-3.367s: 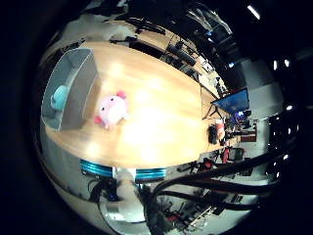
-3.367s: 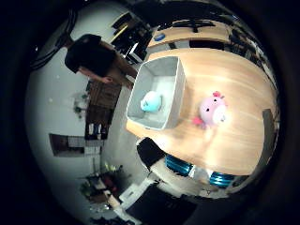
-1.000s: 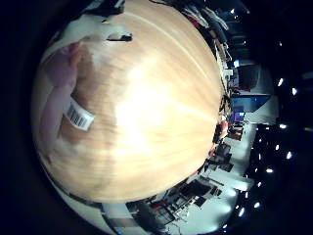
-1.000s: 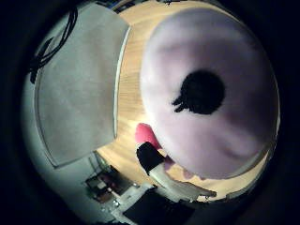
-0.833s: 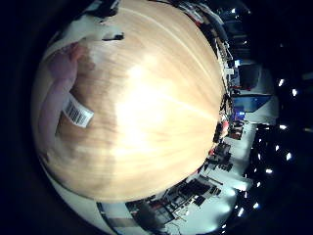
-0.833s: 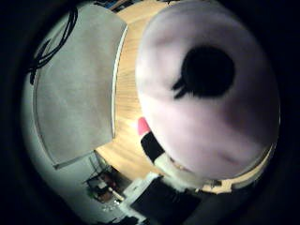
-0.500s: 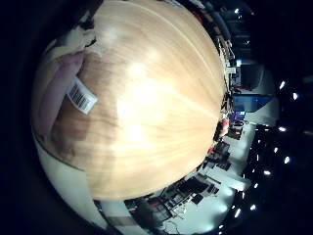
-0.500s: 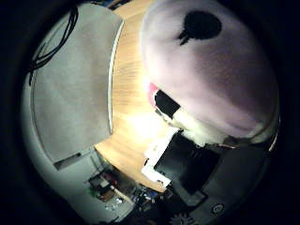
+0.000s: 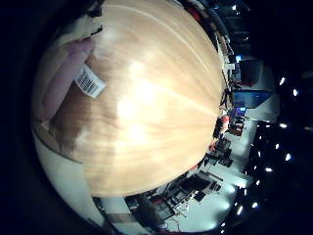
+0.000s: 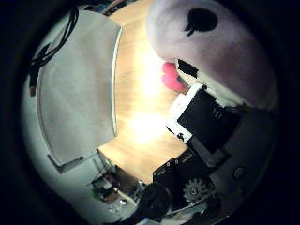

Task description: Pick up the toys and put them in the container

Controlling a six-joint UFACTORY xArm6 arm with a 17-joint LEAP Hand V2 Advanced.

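The pink plush toy (image 10: 215, 51) lay close under the palm on the wooden table (image 9: 156, 107), filling much of the thumb side view. A white and black finger (image 10: 201, 117) of the hand (image 10: 206, 140) curled in against its side, touching it; whether the toy was fully clasped could not be told. The toy was pale pink and soft, with 1 black stitched eye, a brighter pink part beside the finger, and a white barcode tag (image 9: 90, 82). The grey container (image 10: 79, 89) stood just beside it.
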